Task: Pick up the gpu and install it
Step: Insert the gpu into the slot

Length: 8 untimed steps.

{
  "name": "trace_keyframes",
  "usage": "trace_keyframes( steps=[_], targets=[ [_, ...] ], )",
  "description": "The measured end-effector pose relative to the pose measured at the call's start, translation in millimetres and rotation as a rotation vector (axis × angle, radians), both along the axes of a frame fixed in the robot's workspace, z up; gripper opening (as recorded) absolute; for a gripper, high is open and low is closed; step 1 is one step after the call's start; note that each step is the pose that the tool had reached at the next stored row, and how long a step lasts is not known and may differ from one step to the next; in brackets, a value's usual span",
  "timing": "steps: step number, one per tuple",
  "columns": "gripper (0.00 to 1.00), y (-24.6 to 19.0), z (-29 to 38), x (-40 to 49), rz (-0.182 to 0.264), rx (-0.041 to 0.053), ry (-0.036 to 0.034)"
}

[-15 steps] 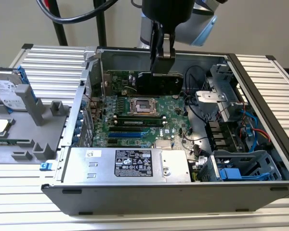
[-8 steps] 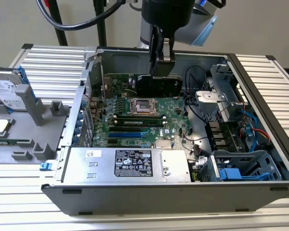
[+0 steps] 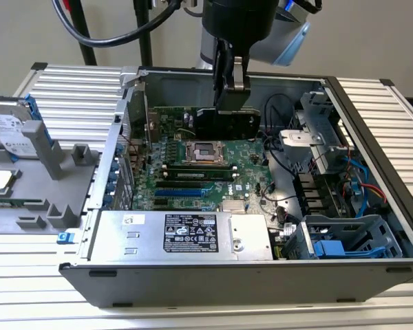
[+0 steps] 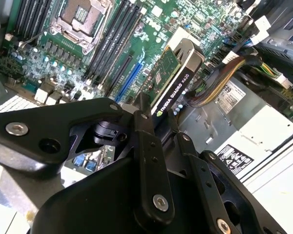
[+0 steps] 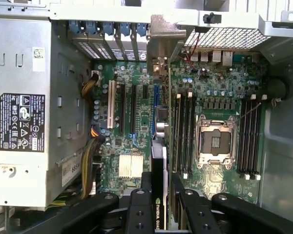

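The gpu point(image 3: 224, 125) hangs on edge inside the open computer case, over the expansion slots of the green motherboard point(image 3: 193, 172), between the processor's memory slots and the power supply. My gripper point(image 3: 232, 93) is shut on its upper edge from above. In both wrist views the card shows edge-on between my fingers: its black cooler edge point(image 4: 178, 78) and green board in one, and a thin strip point(image 5: 158, 146) running to its silver bracket point(image 5: 158, 46) at the case's slot wall in the other. It lines up beside the blue slot point(image 5: 155, 100), next to the memory slots. Whether it touches a slot I cannot tell.
A silver power supply point(image 3: 186, 234) fills the case's near side, with cable bundles point(image 5: 90, 165) beside it. Drive cages and blue brackets point(image 3: 344, 237) stand on the exterior view's right. A hard drive with blue rails point(image 3: 14, 127) rests on a grey holder point(image 3: 55, 179) outside the case.
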State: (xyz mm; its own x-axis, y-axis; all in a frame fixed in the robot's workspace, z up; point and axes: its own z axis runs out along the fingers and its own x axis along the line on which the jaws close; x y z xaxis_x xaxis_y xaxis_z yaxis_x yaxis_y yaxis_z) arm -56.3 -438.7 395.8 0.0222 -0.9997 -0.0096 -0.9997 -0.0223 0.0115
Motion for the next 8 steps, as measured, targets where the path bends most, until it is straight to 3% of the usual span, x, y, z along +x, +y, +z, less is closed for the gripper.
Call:
trace_keyframes(
  steps=[8],
  targets=[
    [0.00, 0.0, -3.3, 0.0, 0.000, 0.0000, 0.0001]
  ],
)
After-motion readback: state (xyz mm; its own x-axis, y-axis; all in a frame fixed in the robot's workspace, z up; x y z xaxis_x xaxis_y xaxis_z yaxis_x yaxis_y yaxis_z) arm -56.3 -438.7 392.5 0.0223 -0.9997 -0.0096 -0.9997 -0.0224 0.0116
